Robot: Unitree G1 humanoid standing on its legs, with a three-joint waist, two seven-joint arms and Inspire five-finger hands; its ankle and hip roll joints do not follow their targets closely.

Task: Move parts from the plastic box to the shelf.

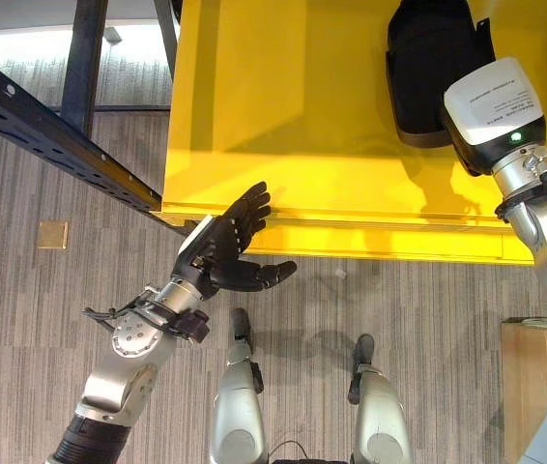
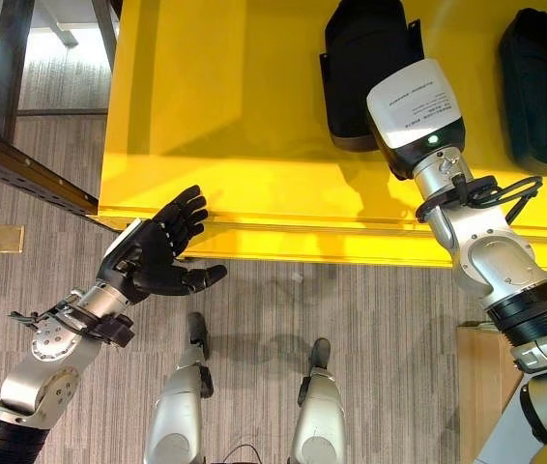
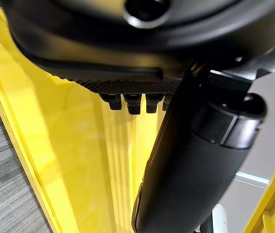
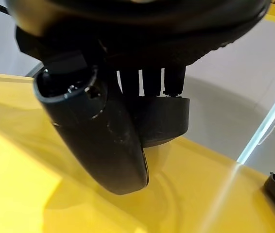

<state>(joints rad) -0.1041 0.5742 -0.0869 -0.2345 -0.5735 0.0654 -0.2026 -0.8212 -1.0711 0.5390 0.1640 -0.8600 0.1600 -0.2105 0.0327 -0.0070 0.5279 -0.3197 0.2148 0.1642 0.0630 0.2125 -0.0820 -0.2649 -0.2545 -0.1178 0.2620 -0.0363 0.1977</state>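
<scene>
Glossy smooth yellow shelf (image 1: pixel 302 116); matt black plastic parts (image 2: pixel 360 68); grey woodgrain floor (image 1: pixel 61 193).

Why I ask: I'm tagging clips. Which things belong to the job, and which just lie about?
Job: yellow shelf; black part by the right hand; second black part; left hand, open at the shelf's edge.
Lying about: dark metal beam; brass floor plate; wooden box.

Bright, even light; the yellow table (image 1: pixel 302 116) gleams with soft glare and carries slanting shadows. Daylight floods the floor (image 1: pixel 22 43) at the upper left. Both wrist views are blurred up close
</scene>
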